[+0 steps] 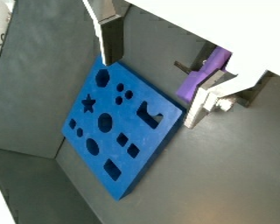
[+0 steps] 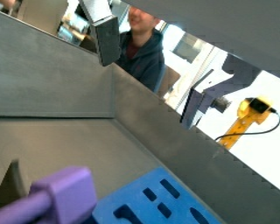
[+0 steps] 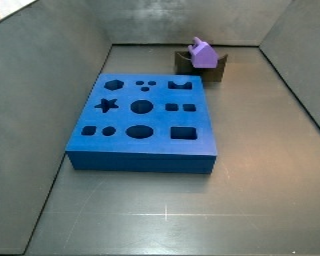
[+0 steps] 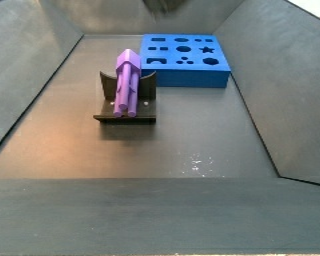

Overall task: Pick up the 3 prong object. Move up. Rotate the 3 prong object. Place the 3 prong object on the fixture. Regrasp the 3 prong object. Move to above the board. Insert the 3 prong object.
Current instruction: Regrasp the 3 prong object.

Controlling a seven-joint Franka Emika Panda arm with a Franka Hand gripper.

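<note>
Blue board lay flat on the grey floor, cut-outs facing up, purple 3 prong object rested tilted on the fixture just beside one board edge, gripper above the board, two gripper fingers visible.

My claw shows only in part. In both wrist views one flat silver finger with its dark pad reaches in from the upper edge of the picture: the second finger shows further right in each. I can see the second finger, so I can tell that my jaws stand fully open. Nothing is seen against the pad. In a side view a grey bit of me shows at the top edge.
</note>
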